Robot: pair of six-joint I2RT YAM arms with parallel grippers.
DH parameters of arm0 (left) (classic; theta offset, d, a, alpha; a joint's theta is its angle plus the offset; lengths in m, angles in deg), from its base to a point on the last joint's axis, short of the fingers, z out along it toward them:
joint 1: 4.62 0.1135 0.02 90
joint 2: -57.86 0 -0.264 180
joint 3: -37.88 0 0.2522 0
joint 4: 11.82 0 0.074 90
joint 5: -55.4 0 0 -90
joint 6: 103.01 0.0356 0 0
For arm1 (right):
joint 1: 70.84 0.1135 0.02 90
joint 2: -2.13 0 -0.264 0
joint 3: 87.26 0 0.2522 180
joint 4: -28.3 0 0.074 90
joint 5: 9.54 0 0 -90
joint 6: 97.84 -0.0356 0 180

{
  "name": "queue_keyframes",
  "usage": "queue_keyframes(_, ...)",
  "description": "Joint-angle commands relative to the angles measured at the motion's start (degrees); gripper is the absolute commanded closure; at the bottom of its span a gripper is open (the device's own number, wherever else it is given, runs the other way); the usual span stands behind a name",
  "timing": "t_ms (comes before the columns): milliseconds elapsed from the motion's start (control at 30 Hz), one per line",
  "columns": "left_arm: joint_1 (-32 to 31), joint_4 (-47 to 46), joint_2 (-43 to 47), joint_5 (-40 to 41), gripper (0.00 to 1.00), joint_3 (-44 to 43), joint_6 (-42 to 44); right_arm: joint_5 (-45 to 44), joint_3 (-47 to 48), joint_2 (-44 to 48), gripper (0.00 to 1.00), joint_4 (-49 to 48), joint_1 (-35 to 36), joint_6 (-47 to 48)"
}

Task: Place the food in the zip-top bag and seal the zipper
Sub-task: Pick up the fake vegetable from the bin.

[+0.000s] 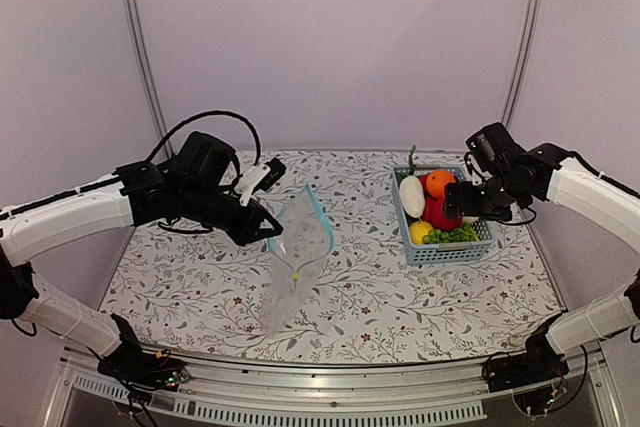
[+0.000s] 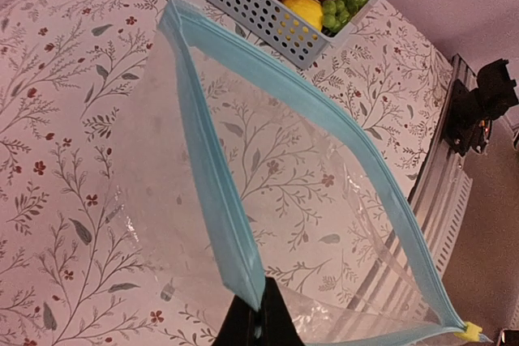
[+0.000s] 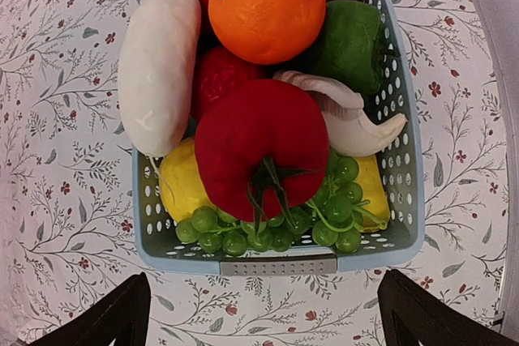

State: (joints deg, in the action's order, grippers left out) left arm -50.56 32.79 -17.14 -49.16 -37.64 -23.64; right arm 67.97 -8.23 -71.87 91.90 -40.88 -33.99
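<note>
**Q:** Left side?
**A:** My left arm (image 1: 80,212) reaches rightward over the middle of the table. I see the left gripper (image 1: 270,231) pinched closed on the edge of the zip-top bag (image 1: 300,252).

**Q:** Right side?
**A:** My right arm (image 1: 590,192) bends in from the right. The right gripper (image 1: 455,204) angles downward, fingers (image 3: 113,322) spread wide apart.

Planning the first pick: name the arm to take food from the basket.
Right. The right pincer hovers open over the light blue mesh plastic basket of toy food; the left pincer grips the blue mouth strip of the clear crinkly zip-top bag, holding it open.
</note>
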Motion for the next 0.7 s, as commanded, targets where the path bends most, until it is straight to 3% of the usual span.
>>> queue_keyframes(0,1.11,-0.62,0.71,-0.06,1.0,0.66,0.37,3.7,1.26,-4.33,0.02,-2.99,-1.62,3.61)
queue_keyframes(667,1.11,-0.79,1.06,-0.41,1.0,0.76,0.32,1.72,3.71,-16.82,0.15,-9.91,-4.12,5.32)
